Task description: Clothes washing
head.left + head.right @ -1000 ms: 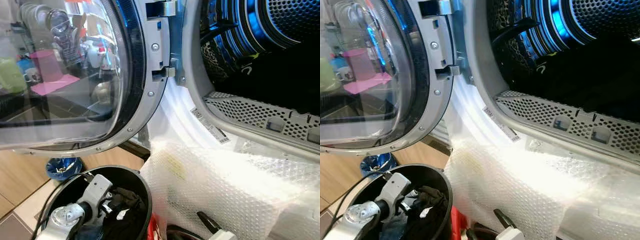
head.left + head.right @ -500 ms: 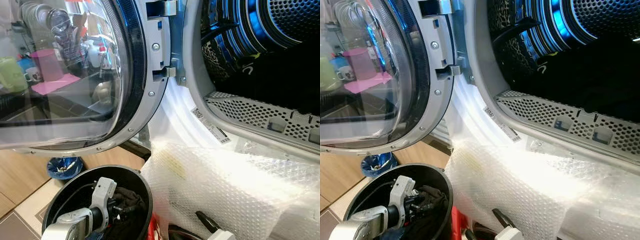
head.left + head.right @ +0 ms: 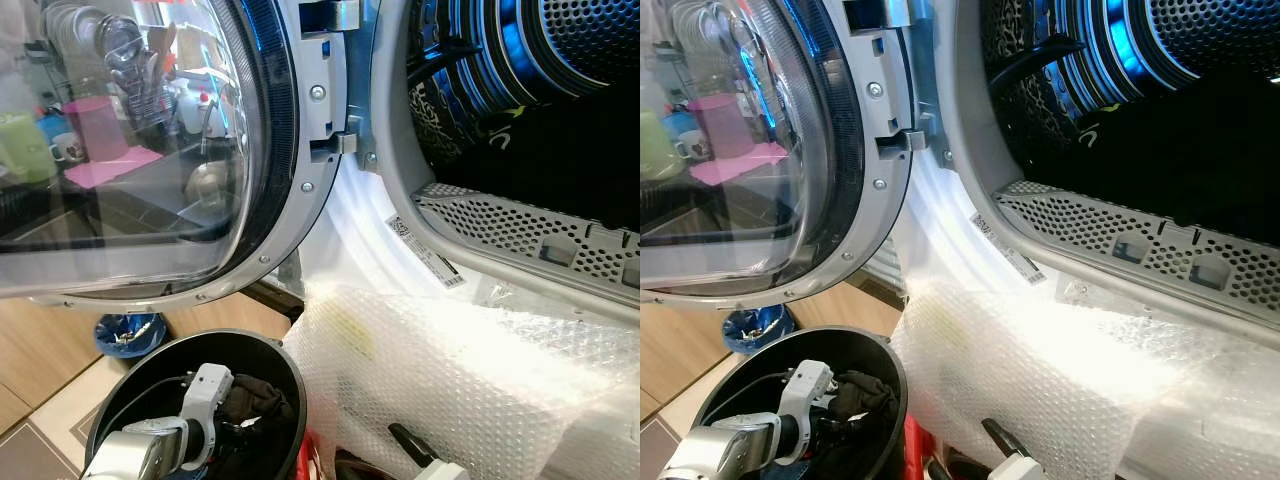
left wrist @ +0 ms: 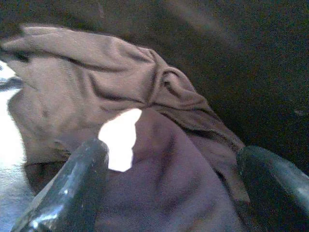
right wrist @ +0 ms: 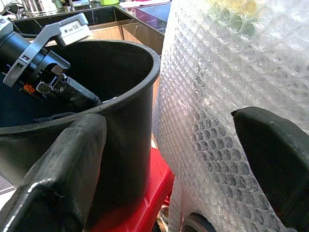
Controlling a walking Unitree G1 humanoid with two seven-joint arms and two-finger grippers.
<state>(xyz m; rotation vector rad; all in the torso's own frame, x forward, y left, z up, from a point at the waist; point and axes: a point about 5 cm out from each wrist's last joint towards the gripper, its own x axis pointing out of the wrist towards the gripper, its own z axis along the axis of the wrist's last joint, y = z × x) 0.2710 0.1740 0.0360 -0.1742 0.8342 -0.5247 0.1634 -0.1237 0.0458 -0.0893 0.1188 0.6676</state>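
Observation:
A black bucket point(image 3: 291, 372) stands on the floor below the open washer door point(image 3: 130, 150). It holds dark brown clothes point(image 3: 256, 400). My left gripper point(image 3: 237, 428) reaches into the bucket, and its open fingers point(image 4: 79, 186) straddle a brown garment point(image 4: 159, 159) with a white tag point(image 4: 120, 137). The washer drum point(image 3: 540, 80) is open, with dark laundry lying inside. My right gripper point(image 5: 178, 164) hangs open low between the bucket's outer wall point(image 5: 123, 140) and the bubble wrap point(image 5: 227, 96), holding nothing.
Bubble wrap point(image 3: 450, 380) covers the front of the machine below the drum opening. A red object point(image 5: 145, 208) lies under the bucket's right side. A small blue bin point(image 3: 125, 335) sits on the tiled floor at the left.
My left gripper has swung down and turned toward the clothes in the bucket, its fingers now over the brown garment. The right gripper has barely moved.

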